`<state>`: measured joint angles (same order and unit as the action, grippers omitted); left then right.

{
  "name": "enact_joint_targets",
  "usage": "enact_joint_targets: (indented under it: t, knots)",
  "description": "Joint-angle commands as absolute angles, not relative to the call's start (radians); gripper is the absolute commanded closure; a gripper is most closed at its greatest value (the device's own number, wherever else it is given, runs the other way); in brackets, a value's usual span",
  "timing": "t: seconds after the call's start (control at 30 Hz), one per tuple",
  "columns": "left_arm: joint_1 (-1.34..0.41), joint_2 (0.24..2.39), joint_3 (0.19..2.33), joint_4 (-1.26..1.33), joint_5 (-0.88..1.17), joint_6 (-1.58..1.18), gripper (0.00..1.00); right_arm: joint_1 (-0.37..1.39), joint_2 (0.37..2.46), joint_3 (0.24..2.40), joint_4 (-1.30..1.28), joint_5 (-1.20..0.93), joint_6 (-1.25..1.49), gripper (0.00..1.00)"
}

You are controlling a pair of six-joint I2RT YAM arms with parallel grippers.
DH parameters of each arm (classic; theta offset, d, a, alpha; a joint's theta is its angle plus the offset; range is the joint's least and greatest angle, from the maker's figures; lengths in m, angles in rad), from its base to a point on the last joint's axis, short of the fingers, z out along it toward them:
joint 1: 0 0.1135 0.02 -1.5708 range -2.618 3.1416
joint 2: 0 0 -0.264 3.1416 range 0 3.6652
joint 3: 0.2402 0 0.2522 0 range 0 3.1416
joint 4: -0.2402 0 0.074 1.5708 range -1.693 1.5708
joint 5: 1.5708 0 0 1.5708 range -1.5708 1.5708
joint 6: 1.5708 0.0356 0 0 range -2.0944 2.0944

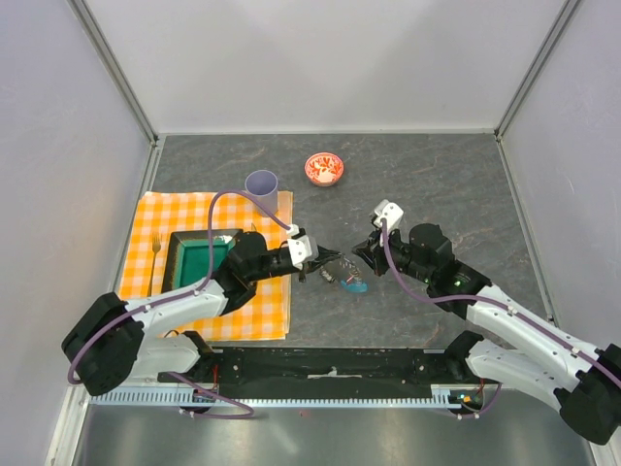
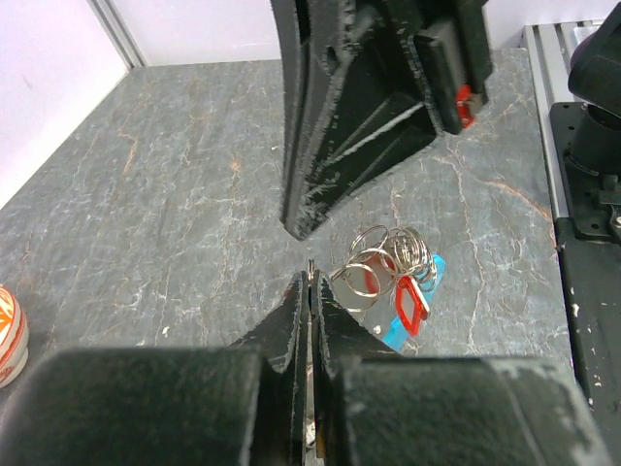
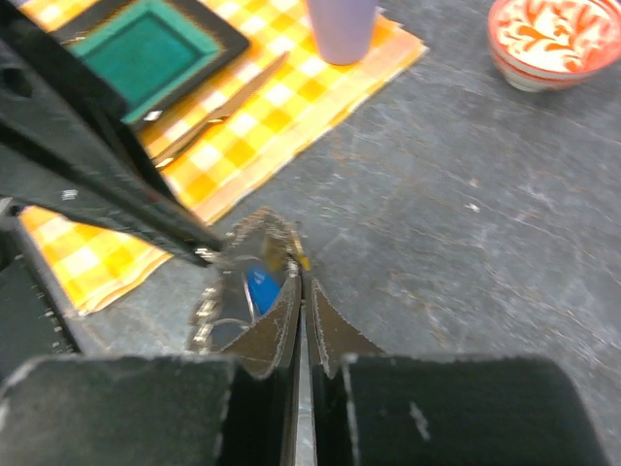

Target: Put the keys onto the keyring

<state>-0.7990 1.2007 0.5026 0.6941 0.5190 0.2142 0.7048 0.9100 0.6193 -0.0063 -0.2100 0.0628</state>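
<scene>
Right of the checked cloth [image 1: 267,303], on worktop [image 1: 437,184]: keyring [image 2: 386,254] w/ keys [image 2: 411,303], prob. light, floppy, slippery; pinch one ring's rim. Left jaws closed, right jaws near-closed; contents unclear.

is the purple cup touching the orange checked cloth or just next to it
Touching. The right wrist view shows the purple cup standing on a corner of the orange checked cloth, with checks showing on both sides of its base.
</scene>
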Motion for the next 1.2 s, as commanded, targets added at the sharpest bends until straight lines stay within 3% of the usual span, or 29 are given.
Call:
enact_joint_targets:
  t: [0.0, 0.3, 0.43, 0.53, 1.17]
  knots:
    - [-0.787, 1.198, 0.555, 0.759, 0.577, 0.204, 0.98, 0.692, 0.910, 0.637, -0.017, -0.087, 0.067, 0.87]
    - [-0.781, 1.204, 0.560, 0.741, 0.555, 0.202, 0.98, 0.692, 0.876, 0.630, -0.014, 0.076, 0.103, 0.47]
    - [-0.775, 1.221, 0.578, 0.719, 0.537, 0.202, 0.98, 0.692, 0.864, 0.637, -0.037, 0.253, 0.178, 0.14]
    - [-0.767, 1.253, 0.606, 0.703, 0.517, 0.201, 0.98, 0.692, 0.865, 0.660, -0.090, 0.368, 0.190, 0.02]
    - [-0.726, 1.710, 1.181, 0.479, 0.543, 0.192, 0.98, 0.692, 0.572, 0.598, -0.199, 0.868, 0.261, 0.02]
